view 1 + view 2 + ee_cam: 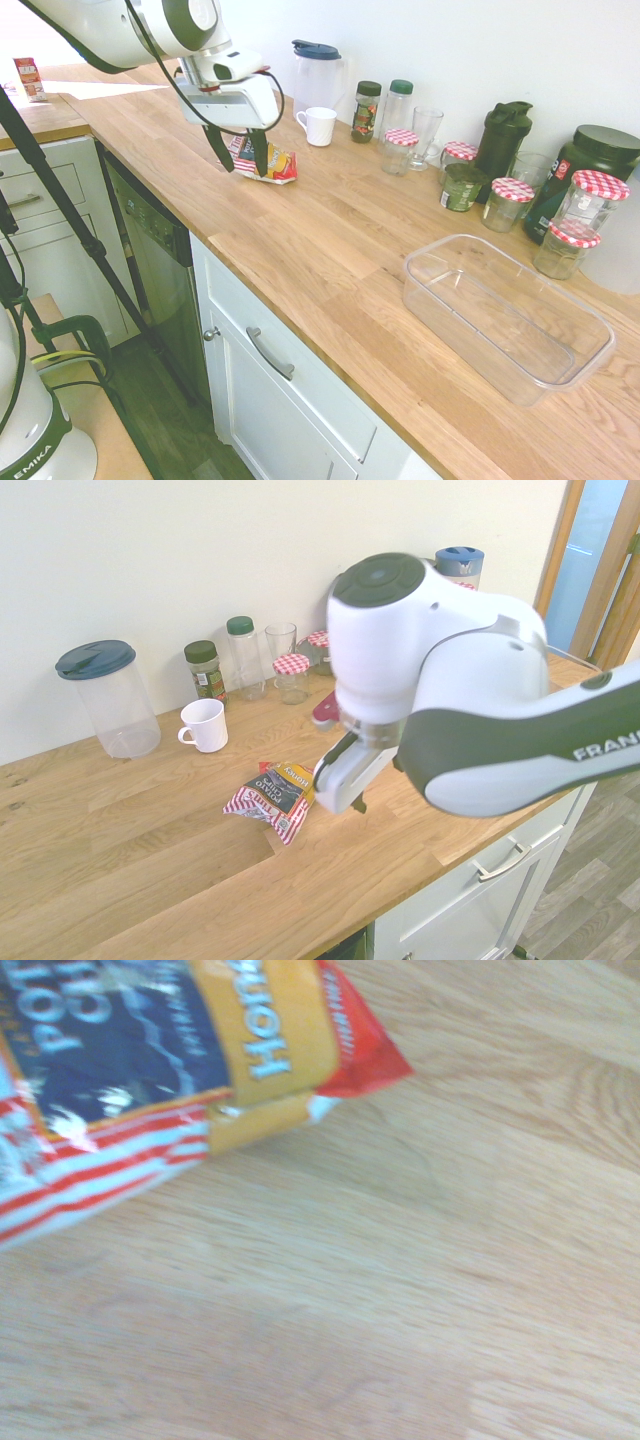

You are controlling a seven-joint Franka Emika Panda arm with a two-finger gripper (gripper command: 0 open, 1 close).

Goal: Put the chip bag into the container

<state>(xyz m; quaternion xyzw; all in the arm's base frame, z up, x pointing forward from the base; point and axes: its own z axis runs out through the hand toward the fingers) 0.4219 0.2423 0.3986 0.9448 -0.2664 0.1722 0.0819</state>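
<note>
The arm was glossy white, with rounded casings and dark grey joint caps; white lettering "FRAN" ran along a grey band. The gripper (240,155) had a white block body and two dark fingers (216,148). Black cables looped beside it.

Plenty of bare worktop (330,250) between the chip bag (268,163) and the container (505,315), nothing standing on that stretch. Container open-topped and empty, so clear from above. Clutter all along the far wall: white mug (319,126) and lidded clear jug (318,72) just behind the bag, then spice jar (366,110), bottles and checked-lid jars (560,246) crowding the container's far side. Near edge free all along.
</note>
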